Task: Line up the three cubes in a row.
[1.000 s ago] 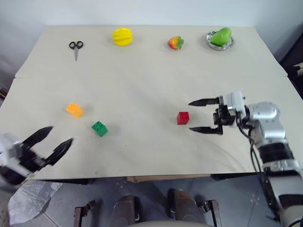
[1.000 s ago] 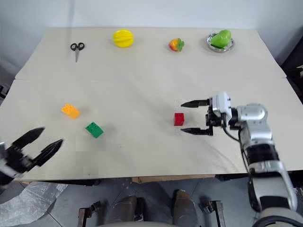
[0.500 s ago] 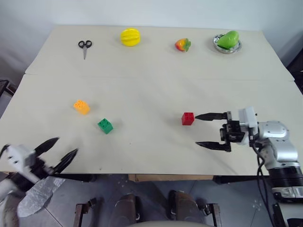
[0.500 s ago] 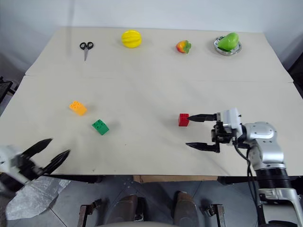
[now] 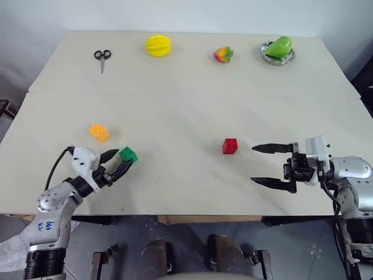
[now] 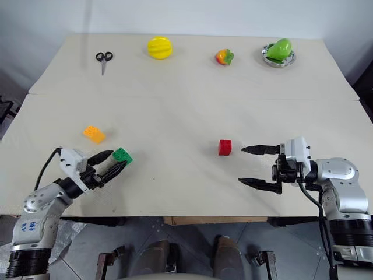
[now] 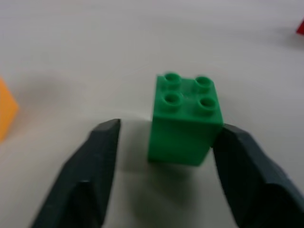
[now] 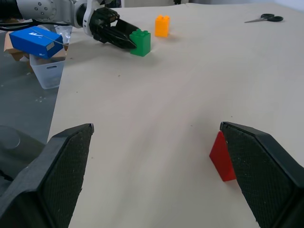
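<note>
Left wrist view shows the left claw (image 7: 161, 142), newly arrived, half-closed around the green cube (image 7: 184, 121), starting the row; right claw (image 6: 254, 165) gapes.

Bare table (image 5: 175, 116) lies between green cube (image 5: 129, 154) and red cube (image 5: 230, 146).

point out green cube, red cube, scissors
green cube (image 7: 183, 130), left wrist view, on its front face
red cube (image 5: 230, 146), left eye view, centre of the block
scissors (image 6: 104, 57), right eye view, at the black handles
</note>
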